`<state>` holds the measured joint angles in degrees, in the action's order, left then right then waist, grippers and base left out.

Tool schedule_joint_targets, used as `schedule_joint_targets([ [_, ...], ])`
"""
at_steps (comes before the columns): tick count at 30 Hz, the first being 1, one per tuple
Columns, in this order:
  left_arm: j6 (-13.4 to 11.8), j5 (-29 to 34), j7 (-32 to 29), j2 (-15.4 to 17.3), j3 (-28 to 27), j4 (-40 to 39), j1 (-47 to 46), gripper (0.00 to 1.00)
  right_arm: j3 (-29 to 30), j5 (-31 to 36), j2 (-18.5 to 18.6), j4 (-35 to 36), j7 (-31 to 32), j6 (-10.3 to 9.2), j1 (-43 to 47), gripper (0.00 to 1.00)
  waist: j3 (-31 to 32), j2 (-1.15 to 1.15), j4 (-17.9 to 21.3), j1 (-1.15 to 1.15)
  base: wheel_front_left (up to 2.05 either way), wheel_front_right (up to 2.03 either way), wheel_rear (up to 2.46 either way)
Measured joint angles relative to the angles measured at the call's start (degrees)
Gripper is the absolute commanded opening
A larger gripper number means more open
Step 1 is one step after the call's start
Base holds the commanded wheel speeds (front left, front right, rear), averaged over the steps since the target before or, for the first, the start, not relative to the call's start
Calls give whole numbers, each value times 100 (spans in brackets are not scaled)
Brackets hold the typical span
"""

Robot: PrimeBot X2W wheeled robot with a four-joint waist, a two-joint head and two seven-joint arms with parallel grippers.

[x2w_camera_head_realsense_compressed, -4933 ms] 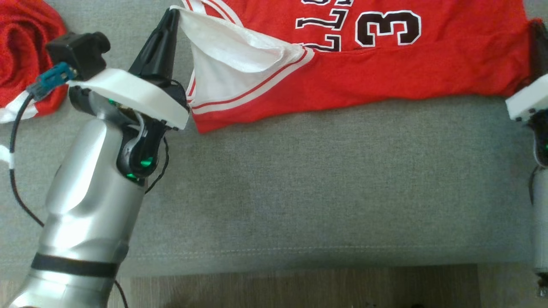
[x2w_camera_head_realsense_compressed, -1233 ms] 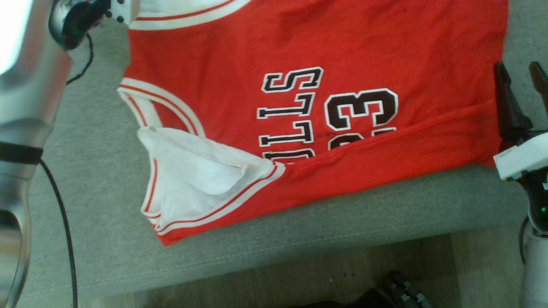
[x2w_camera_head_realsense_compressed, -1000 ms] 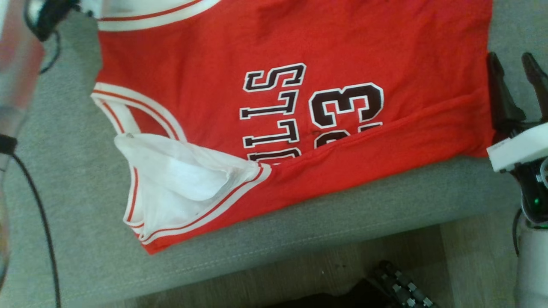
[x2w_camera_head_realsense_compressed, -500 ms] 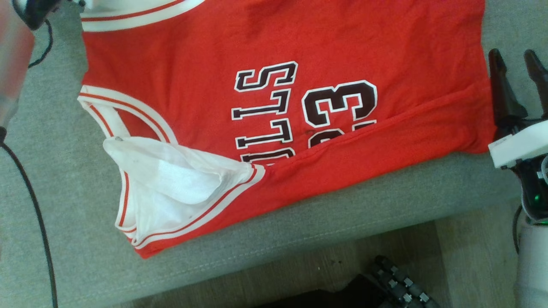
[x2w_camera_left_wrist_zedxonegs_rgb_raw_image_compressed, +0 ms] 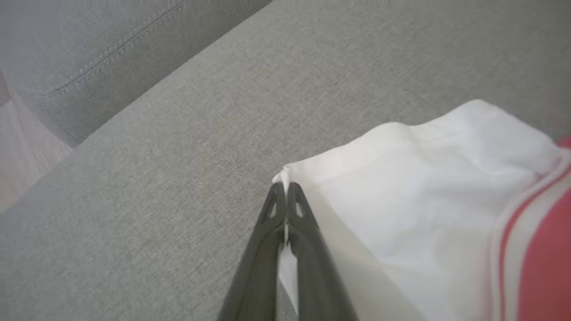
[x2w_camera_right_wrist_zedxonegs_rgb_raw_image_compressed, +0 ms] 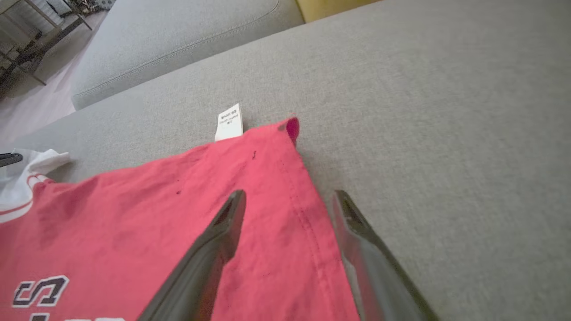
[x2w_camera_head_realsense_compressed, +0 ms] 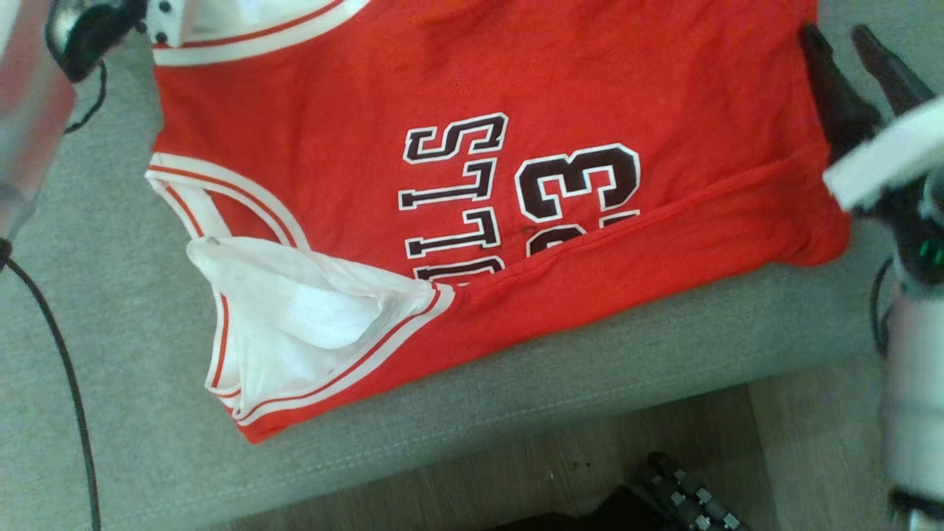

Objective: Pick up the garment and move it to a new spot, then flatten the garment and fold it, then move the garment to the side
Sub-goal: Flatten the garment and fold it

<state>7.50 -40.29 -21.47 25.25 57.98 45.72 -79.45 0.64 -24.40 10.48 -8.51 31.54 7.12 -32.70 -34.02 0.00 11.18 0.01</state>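
Note:
The red jersey [x2w_camera_head_realsense_compressed: 627, 81] with white trim and black lettering lies spread on the grey sofa seat [x2w_camera_head_realsense_compressed: 133, 413], its near side folded up and a white inner panel [x2w_camera_head_realsense_compressed: 295, 317] showing. In the left wrist view my left gripper [x2w_camera_left_wrist_zedxonegs_rgb_raw_image_compressed: 285, 192] is shut on a white corner of the jersey [x2w_camera_left_wrist_zedxonegs_rgb_raw_image_compressed: 424, 187]. My left wrist [x2w_camera_head_realsense_compressed: 96, 29] sits at the jersey's far left corner. My right gripper [x2w_camera_head_realsense_compressed: 844, 44] is open at the jersey's right hem. In the right wrist view my right gripper [x2w_camera_right_wrist_zedxonegs_rgb_raw_image_compressed: 289, 196] straddles the red hem [x2w_camera_right_wrist_zedxonegs_rgb_raw_image_compressed: 308, 214], one finger over the cloth, one over the sofa.
A white care label [x2w_camera_right_wrist_zedxonegs_rgb_raw_image_compressed: 229, 121] sticks out at the jersey's far corner. The sofa's front edge [x2w_camera_head_realsense_compressed: 516, 428] runs close below the jersey, with wood floor [x2w_camera_head_realsense_compressed: 804, 435] and a dark object [x2w_camera_head_realsense_compressed: 686, 494] beyond. A black cable [x2w_camera_head_realsense_compressed: 51, 346] hangs at left. A sofa backrest [x2w_camera_right_wrist_zedxonegs_rgb_raw_image_compressed: 178, 26] rises behind.
Over the last second my right gripper has moved forward along the jersey's right hem, still open. Since the oldest frame the left gripper has left the near white strap and the camera has shifted.

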Motion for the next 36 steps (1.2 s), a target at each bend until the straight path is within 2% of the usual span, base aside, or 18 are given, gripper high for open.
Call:
schedule_joint_targets([
  [6, 0, -257, 167, -10, 288, -126, 28, 0, 236, -64, 383, -1152, 1581, 0, -1458, 100, 189, 0, -129, 0, 0, 0, 0],
  [11, 0, -420, 250, -55, 472, -188, 8, 0, 399, -12, 391, -2022, 2638, 0, -2325, 100, 212, 0, -335, 0, 0, 0, 0],
  [14, 0, -489, 325, -112, 604, -207, -28, 0, 469, 224, 399, -2321, 2959, 0, -2590, 100, 180, 0, -456, 0, 0, 0, 0],
  [19, 0, -633, 437, -200, 775, -215, -149, 0, 478, 526, 391, -2615, 2995, 0, -2858, 100, 90, 0, -616, 0, 0, 0, 0],
  [21, 0, -690, 452, -205, 824, -207, -182, 0, 469, 601, 368, -2709, 3058, 0, -2930, 10, 63, 0, -657, 0, 0, 0, 0],
  [22, 0, -715, 485, -204, 846, -196, -193, 0, 439, 601, 358, -2743, 3065, 0, -2957, 0, 56, 0, -672, 0, 0, 0, 0],
  [25, 0, -732, 641, -202, 935, -183, -248, 0, 296, 599, 367, -2750, 3005, 0, -3009, 0, 36, 0, -704, 0, 0, 0, 0],
  [36, 7, -604, 1822, -181, 993, 35, -630, 0, 81, 298, 578, -2799, 1686, 0, -3163, 0, 23, 0, -733, 0, 0, 0, 0],
])
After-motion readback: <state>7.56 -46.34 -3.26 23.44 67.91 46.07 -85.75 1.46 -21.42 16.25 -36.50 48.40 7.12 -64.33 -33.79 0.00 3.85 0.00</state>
